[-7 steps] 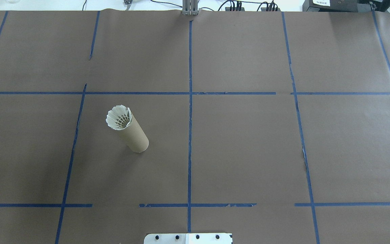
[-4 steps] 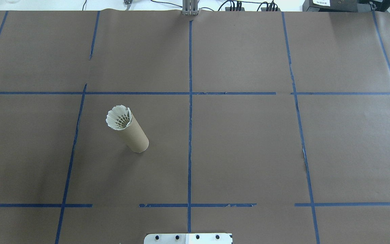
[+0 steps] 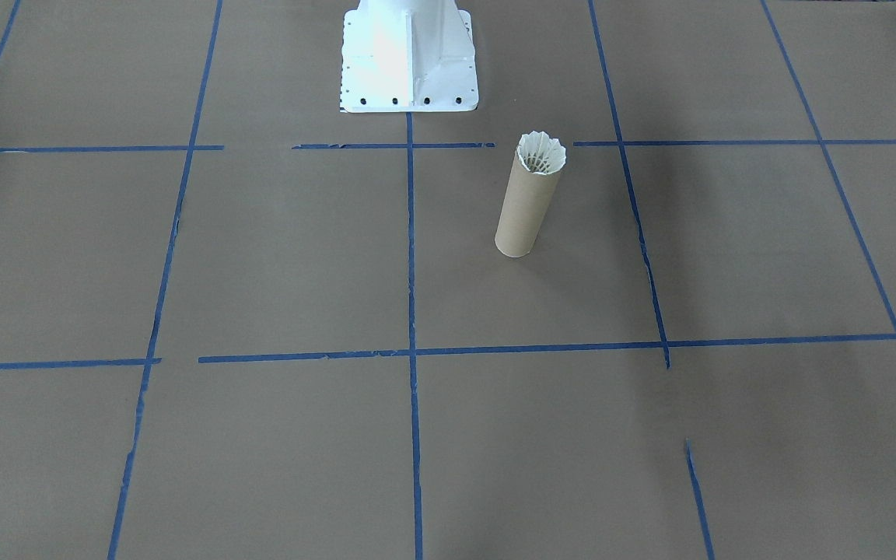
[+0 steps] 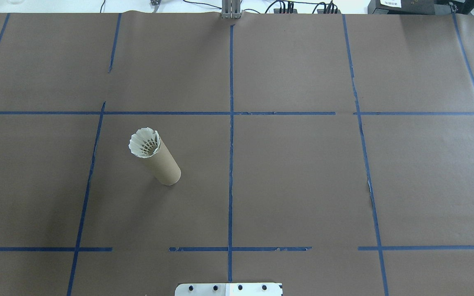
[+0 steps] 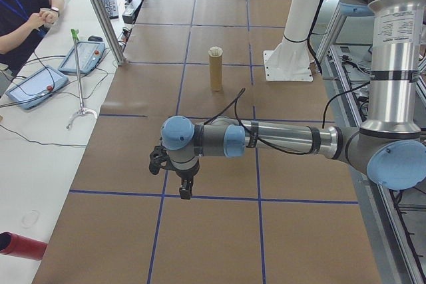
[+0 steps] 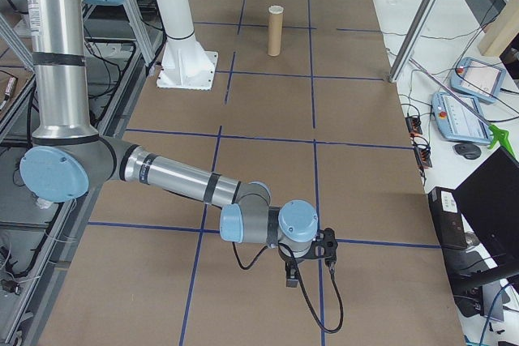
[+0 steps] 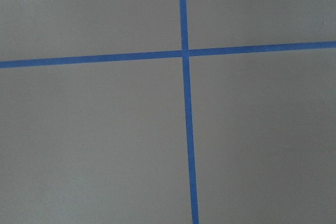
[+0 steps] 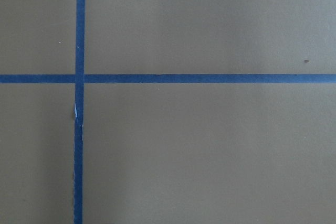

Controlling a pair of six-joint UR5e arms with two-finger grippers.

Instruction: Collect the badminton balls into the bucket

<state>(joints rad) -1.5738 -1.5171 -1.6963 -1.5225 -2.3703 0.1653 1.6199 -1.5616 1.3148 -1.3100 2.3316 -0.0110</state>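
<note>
Nothing has moved: left of centre, clear of blue tape lines (image 4: 231,164), the upright bucket (image 4: 163,162) holds white badminton balls (image 4: 144,142); grippers' state cannot be told

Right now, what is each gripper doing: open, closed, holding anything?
Left gripper: cannot be told, seen only from the side.
Right gripper: cannot be told, same reason.

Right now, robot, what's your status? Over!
Both pincers parked off at the table ends, open or shut unclear. Shuttlecock sits in the upright tube, skirt poking out. Nothing in the way.

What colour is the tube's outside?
Plain brown cardboard tube, unmarked; clearest in the front-facing view.
</note>
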